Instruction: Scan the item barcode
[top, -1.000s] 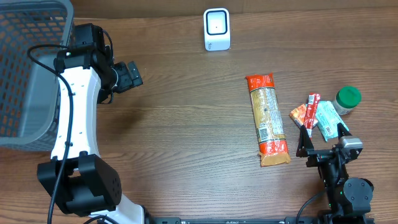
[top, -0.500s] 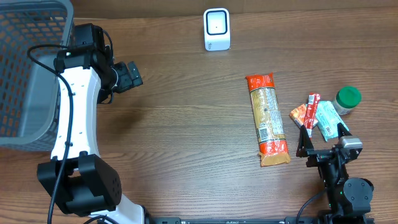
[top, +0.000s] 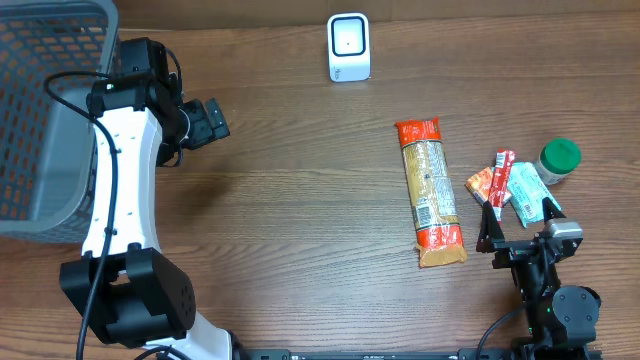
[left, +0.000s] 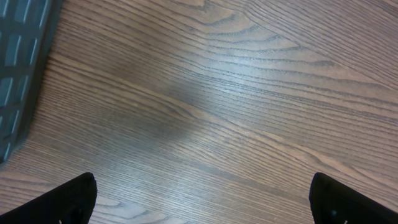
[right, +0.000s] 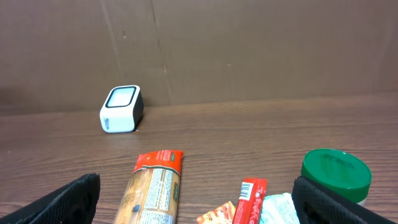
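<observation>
Several items lie at the right of the table: a long orange-ended pasta packet (top: 430, 193) (right: 152, 193) with its label up, a red stick pack (top: 501, 177) (right: 249, 198) showing a barcode, a small orange sachet (top: 481, 185), a teal packet (top: 527, 192) and a green-lidded jar (top: 559, 160) (right: 336, 172). The white barcode scanner (top: 349, 47) (right: 122, 109) stands at the back centre. My right gripper (top: 518, 224) (right: 199, 202) is open, just in front of the small packets and holding nothing. My left gripper (top: 212, 120) (left: 201, 199) is open over bare wood at the far left.
A grey mesh basket (top: 40, 120) fills the left back corner, its edge (left: 18, 68) showing in the left wrist view. A brown wall (right: 249, 50) rises behind the scanner. Bare wooden tabletop (top: 300, 200) lies between the left arm and the items.
</observation>
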